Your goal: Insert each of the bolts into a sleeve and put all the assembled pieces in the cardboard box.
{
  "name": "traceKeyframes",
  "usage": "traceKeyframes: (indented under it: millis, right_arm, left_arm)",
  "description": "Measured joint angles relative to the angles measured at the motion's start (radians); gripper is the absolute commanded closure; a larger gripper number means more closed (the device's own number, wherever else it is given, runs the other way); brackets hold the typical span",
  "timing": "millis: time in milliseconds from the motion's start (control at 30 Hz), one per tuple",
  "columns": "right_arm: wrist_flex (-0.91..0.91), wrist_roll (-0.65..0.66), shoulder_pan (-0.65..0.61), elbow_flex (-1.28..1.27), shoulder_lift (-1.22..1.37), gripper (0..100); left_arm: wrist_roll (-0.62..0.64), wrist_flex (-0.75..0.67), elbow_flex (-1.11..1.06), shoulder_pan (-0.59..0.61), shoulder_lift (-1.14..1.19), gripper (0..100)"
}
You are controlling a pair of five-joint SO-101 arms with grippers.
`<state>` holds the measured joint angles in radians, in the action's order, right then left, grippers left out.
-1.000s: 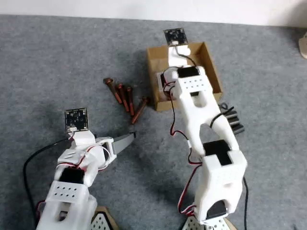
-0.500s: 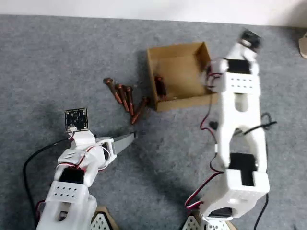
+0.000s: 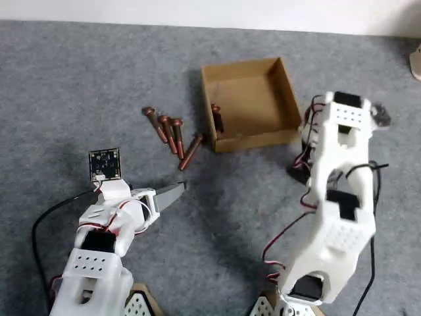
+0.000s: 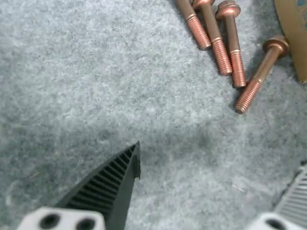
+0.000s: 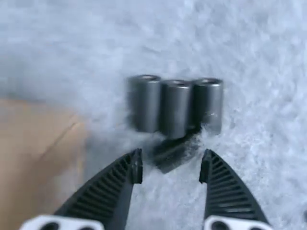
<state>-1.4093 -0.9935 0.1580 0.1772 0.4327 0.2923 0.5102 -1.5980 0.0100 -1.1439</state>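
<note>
Bolts (image 3: 172,137), four of them, lie loose on the grey carpet (image 3: 79,79) just left of the cardboard box (image 3: 287,92). All four have their heads on the far side and their threaded ends toward the arms. Three lie nearly parallel, slanting from far-left to near-right. The fourth leans the other way, its head just beside the box's near-left corner, so the tips draw together.

Inside the box, one assembled piece (image 3: 216,118) lies against the left wall, its long axis running far to near.

The left gripper (image 4: 220,155) hangs over bare carpet on the near side of the bolts, fingers spread wide with nothing between them.

The right arm (image 3: 339,171) stands to the right of the box. The right gripper (image 5: 170,165) is parted and empty, low over the carpet. Just beyond its tips, three grey sleeves (image 5: 175,105) lie side by side and touching, axes parallel. A darker, blurred fourth sleeve (image 5: 175,152) lies between them and the fingertips.
</note>
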Motion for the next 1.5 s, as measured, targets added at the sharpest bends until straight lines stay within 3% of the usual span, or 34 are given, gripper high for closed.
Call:
traceKeyframes:
  millis: [333, 667, 933, 1167, 1500]
  right_arm:
    - [0.006, -0.012, 0.005, 0.227, 0.180, 81.7]
    - [-0.176, -0.012, 0.006, 0.480, 0.181, 81.7]
    - [-0.137, -0.015, 0.006, 0.496, 0.209, 81.7]
    - [-0.126, -0.138, 0.011, 0.516, 0.374, 81.7]
    - [-0.083, -0.155, 0.032, 0.552, 0.433, 81.7]
  left_arm:
    - [0.000, 0.000, 0.000, 0.000, 0.000, 55]
    - [0.000, 0.000, -0.012, -0.002, 0.000, 55]
    - [0.000, -0.006, -0.018, -0.006, 0.000, 55]
    - [0.000, -0.006, -0.018, -0.011, 0.000, 55]
    - [0.000, -0.006, -0.018, -0.011, 0.000, 55]
